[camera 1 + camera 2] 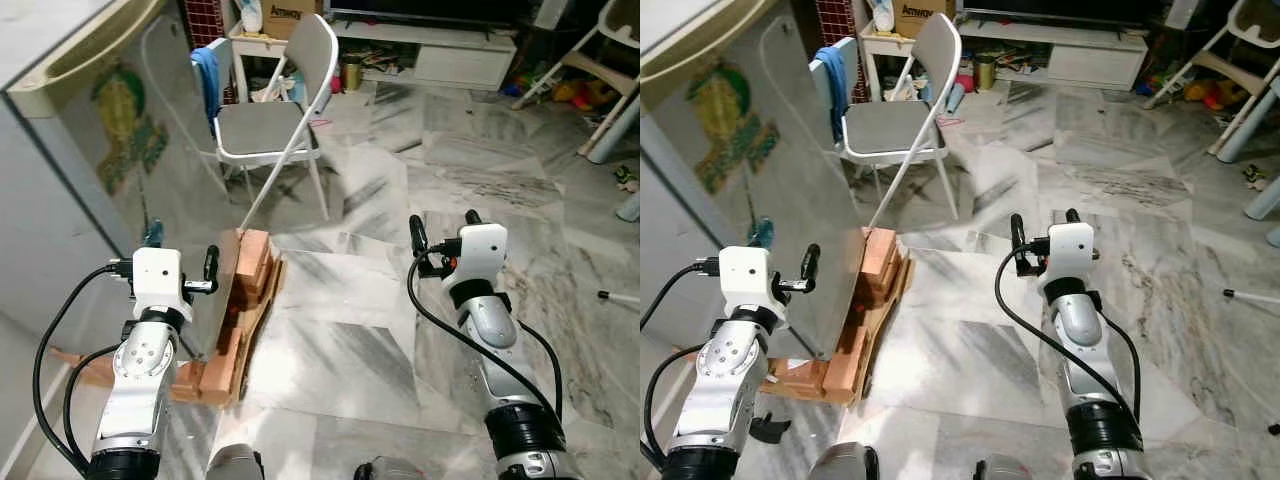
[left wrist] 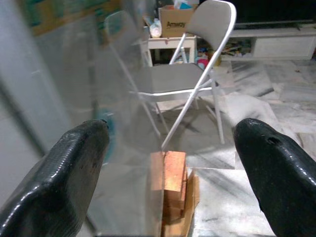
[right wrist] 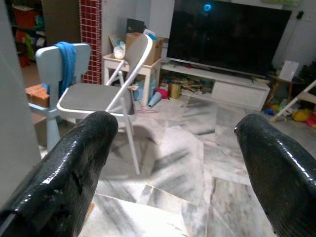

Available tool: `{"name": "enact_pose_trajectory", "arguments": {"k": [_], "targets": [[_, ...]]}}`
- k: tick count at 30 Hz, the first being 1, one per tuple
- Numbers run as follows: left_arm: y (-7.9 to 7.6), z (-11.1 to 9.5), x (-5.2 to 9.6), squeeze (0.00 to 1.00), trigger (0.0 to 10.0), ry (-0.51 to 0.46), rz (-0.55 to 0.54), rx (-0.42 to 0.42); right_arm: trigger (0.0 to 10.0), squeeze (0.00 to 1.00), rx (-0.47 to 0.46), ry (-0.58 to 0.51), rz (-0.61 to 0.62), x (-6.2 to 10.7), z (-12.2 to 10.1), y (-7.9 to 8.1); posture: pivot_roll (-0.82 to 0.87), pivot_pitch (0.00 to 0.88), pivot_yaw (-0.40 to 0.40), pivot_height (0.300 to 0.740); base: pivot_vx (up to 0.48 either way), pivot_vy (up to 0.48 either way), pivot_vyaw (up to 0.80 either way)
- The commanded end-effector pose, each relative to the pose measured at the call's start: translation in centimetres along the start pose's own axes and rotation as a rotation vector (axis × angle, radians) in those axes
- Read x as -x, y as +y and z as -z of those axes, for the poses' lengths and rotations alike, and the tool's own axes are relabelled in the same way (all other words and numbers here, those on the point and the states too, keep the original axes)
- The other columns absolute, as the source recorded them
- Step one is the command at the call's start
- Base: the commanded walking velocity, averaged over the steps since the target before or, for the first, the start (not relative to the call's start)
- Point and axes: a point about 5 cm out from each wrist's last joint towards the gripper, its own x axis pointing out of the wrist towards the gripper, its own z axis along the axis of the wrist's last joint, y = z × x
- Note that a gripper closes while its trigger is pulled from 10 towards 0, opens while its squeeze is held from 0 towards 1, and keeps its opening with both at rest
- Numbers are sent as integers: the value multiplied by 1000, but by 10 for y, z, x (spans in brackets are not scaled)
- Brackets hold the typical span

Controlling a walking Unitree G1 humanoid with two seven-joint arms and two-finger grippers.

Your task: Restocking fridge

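Fridge (image 1: 60,190) is seen at the near left, its reflective grey front door carrying a green and yellow sticker (image 1: 125,130); the cabinet is raised on a wooden pallet (image 1: 245,310) that juts out at its right corner. Whether the door is open or closed cannot be told from these views; no interior is made out, but a recessed handle grip shows along the door's top edge

Left gripper (image 1: 180,258) is held up just beside the right edge of the fridge panel, fingers spread apart and empty; in the left wrist view the panel edge and the pallet blocks are framed between its two fingers (image 2: 74,173). Right gripper (image 1: 442,230) is held over bare marble floor (image 1: 360,330), well apart from the fridge, fingers likewise spread and holding nothing

No stock items are seen in either gripper or on the floor nearby. A grey folding chair (image 1: 275,120) stands on the far side of the pallet, with a TV cabinet (image 1: 430,50) farther back

Judgement: the step in hand appears to be the approach to the fridge, before any item is handled. The next move is judged to call for turning left to face the fridge front and reaching its door edge or handle; the pallet corner is a likely obstruction for the feet
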Motion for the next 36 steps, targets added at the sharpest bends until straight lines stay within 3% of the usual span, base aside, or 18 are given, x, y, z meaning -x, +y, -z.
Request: {"name": "enact_pose_trajectory", "arguments": {"k": [1,8,26,28,36], "targets": [[4,-3,1,0,10000,-12,-7,3,10000,0,3,-12,-8,-2,-4,3,72,49,-12,740,0,480,0],[0,-2,-1,0,10000,-7,3,12,10000,0,14,-1,-12,-2,-2,3,81,34,-13,740,0,475,0],[-5,-7,-5,0,10000,-15,50,14,10000,0,34,31,19,10,6,-3,61,30,-1,740,0,0,0],[-10,-5,-9,0,10000,-5,74,57,10000,0,29,31,26,13,6,-3,37,24,5,740,0,0,0],[-16,-4,-24,0,10000,0,88,57,10000,0,26,13,57,24,0,-10,-10,38,20,740,0,0,0]]}}
